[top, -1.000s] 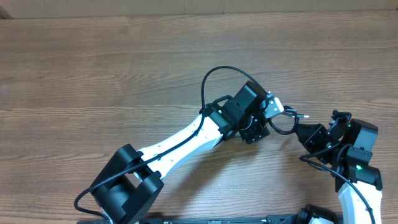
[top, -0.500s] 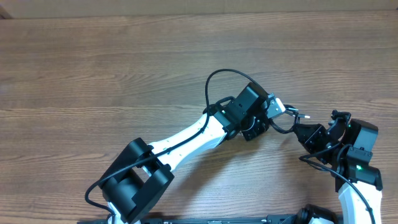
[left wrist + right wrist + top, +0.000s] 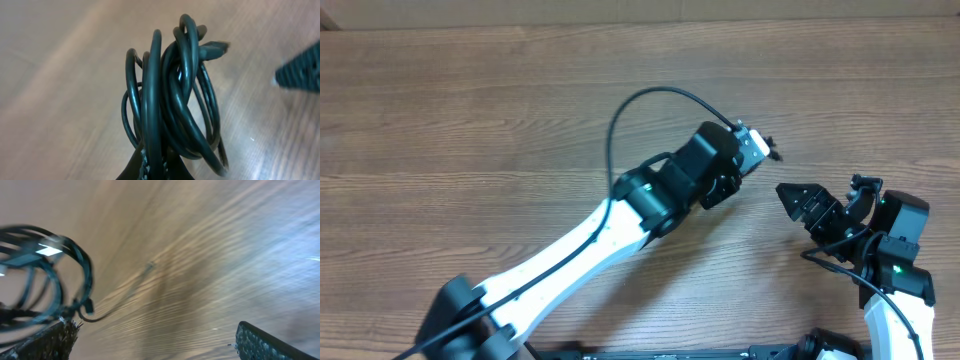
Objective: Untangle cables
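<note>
The cables [image 3: 175, 95] are a tight coil of thin black cord. My left gripper [image 3: 152, 161] is shut on one side of the coil, and the loops stand up in front of the left wrist camera with a plug tip [image 3: 215, 49] sticking out at the top. From overhead only a small black end of the cables [image 3: 775, 153] shows past the left gripper [image 3: 765, 150]. The right gripper [image 3: 798, 200] stands apart to the lower right, open, with nothing between its fingers [image 3: 270, 342]. In the right wrist view the cables [image 3: 47, 275] hang blurred at the left.
Bare wooden table [image 3: 470, 120] lies all around. The left arm's own thicker black cable [image 3: 620, 120] arcs over the table behind its wrist. The right arm's base [image 3: 895, 260] sits at the lower right edge.
The right gripper has opened and let go of the cables. The left gripper has closed on the coil and carried it up and away from the right gripper.
</note>
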Action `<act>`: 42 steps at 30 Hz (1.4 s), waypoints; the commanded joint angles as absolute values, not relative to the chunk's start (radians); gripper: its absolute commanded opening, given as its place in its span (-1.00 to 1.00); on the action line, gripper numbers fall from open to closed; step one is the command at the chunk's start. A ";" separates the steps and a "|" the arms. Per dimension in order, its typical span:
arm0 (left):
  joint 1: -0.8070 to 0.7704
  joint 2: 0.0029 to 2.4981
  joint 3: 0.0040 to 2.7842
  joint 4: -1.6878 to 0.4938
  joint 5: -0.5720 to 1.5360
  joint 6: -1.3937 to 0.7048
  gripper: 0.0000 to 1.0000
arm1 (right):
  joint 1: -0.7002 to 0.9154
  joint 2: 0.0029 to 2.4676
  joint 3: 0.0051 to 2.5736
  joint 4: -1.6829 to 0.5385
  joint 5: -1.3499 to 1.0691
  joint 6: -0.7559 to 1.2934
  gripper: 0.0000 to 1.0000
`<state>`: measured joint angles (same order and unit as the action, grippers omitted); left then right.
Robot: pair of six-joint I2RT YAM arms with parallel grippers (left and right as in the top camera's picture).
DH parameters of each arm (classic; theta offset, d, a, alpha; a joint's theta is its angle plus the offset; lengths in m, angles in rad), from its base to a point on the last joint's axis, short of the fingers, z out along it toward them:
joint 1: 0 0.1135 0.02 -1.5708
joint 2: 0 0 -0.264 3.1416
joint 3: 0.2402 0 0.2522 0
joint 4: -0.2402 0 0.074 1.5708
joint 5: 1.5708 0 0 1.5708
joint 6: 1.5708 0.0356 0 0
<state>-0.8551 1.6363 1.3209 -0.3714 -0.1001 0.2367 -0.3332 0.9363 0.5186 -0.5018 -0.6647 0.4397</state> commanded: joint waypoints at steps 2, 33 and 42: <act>-0.852 1.554 1.332 -0.381 -0.194 0.223 -0.92 | -0.338 0.934 0.528 -0.419 -1.061 0.277 1.00; -0.991 1.550 1.331 -0.128 -0.052 -0.239 -0.92 | -0.338 0.934 0.528 0.309 -1.189 2.162 -0.18; -0.996 1.542 1.331 -0.128 -0.030 -0.150 -0.92 | -0.338 0.934 0.528 0.305 -1.122 2.143 -0.50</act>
